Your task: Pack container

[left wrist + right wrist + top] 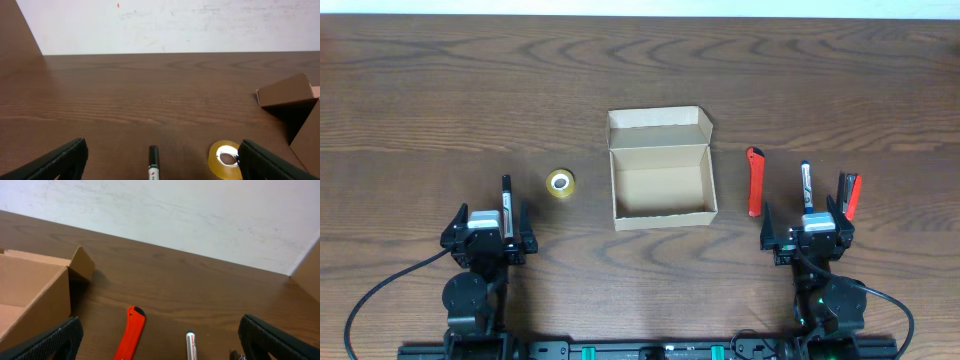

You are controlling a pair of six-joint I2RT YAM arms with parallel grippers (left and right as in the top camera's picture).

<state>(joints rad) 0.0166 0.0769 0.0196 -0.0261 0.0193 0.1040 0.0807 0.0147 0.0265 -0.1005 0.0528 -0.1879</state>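
Observation:
The container (pixel 660 185) is a tan cardboard box in the middle of the table, open, with its flap lid folded back and nothing inside. In the left wrist view its corner (pixel 290 92) shows at the right, and in the right wrist view its wall (pixel 30 295) at the left. My left gripper (pixel 490 215) is open near the front edge, left of the box. Between its jaws (pixel 164 147) lies a black-capped marker (pixel 153 162), untouched. My right gripper (pixel 807 218) is open to the right of the box, with nothing held (pixel 161 330).
A yellow tape roll (pixel 560 182) lies left of the box, beside the left gripper's right finger (pixel 270 160). A red box cutter (pixel 754 181), a blue-capped marker (pixel 807 185) and a red-and-black tool (pixel 848 193) lie ahead of the right gripper.

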